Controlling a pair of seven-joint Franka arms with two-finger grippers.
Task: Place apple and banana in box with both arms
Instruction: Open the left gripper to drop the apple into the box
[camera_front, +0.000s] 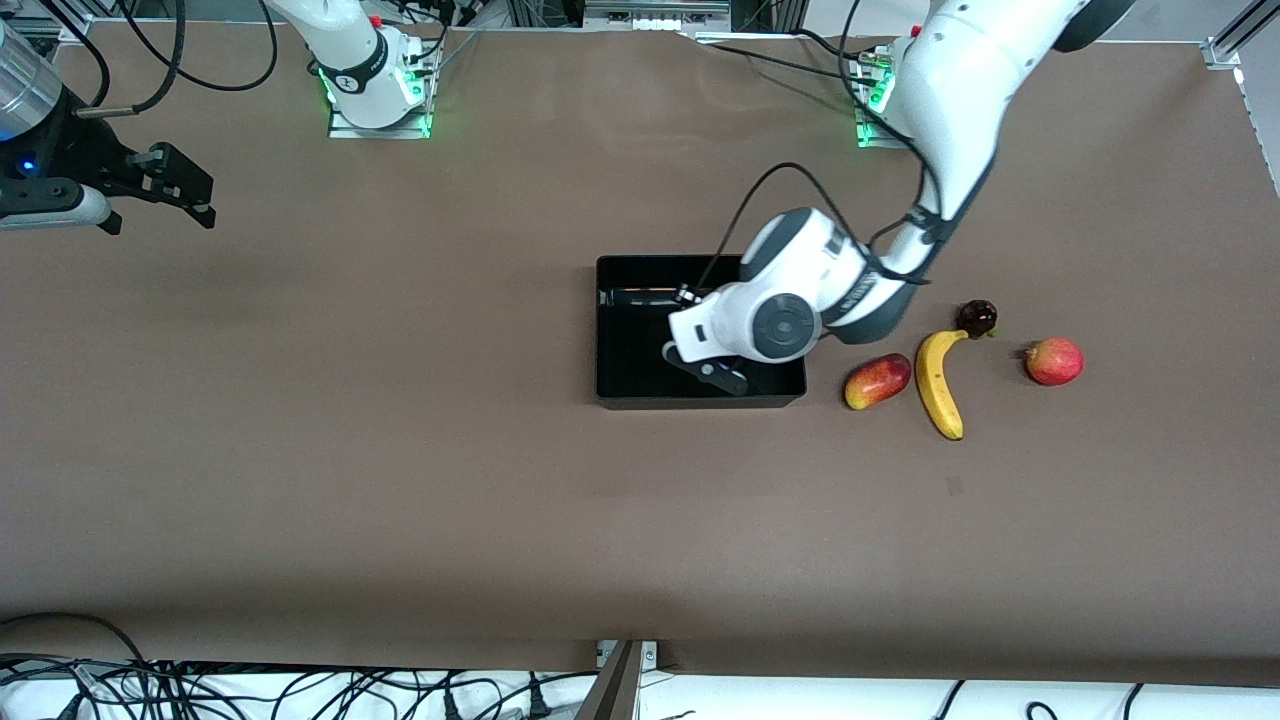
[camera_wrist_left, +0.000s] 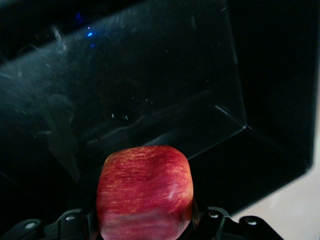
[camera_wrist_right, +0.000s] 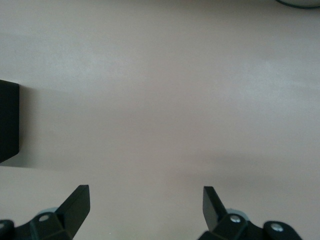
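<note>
Currently, the apple (camera_wrist_left: 145, 192), firm and slick-skinned, is being let go by the left gripper (camera_front: 712, 368) over the box (camera_front: 625, 395); the right gripper (camera_wrist_right: 146, 202) waits, fingers spread, at nine o'clock.

box (camera_front: 620, 385): I see the left gripper (camera_front: 712, 368) and wrist filling its opening
banana (camera_front: 938, 381): mango-like fruit (camera_front: 877, 381) just beside, dark fruit (camera_front: 977, 317) at stem

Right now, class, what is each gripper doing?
Left gripper: over the box, letting go of the apple.
Right gripper: open, empty, waiting over the table.
</note>
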